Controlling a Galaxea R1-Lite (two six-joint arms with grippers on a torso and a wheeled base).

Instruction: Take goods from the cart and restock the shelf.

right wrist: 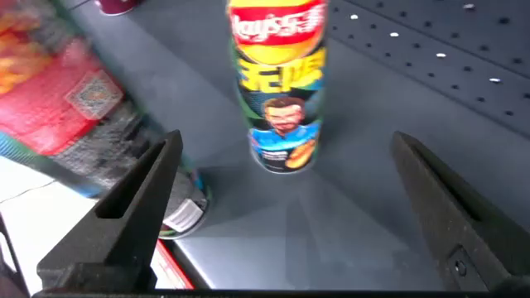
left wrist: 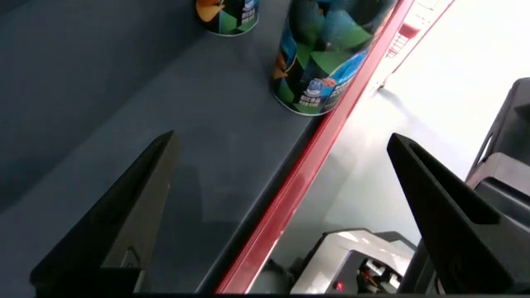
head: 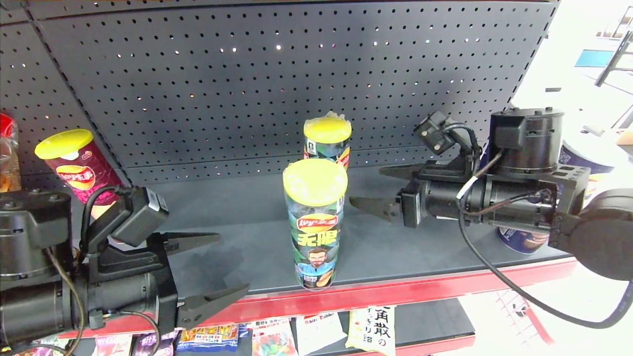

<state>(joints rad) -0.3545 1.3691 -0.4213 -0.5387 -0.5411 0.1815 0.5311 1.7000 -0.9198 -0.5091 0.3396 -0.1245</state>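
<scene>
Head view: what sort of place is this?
Likely a shop aisle, or a mock-up of one: a shelf with a pegboard back and red front edge, chip cans lined up on it, and snack packets below.

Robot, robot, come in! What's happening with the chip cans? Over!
Left gripper open, empty, at shelf edge. Right gripper open, empty, beside front can. It stands upright, second can close behind.

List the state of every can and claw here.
Front can: upright, lidded, at the front edge of the shelf.
Rear can: upright, lidded, behind it.
Maroon can: lidded, base hidden.
Left claw: open, empty.
Right claw: open, empty.
</scene>
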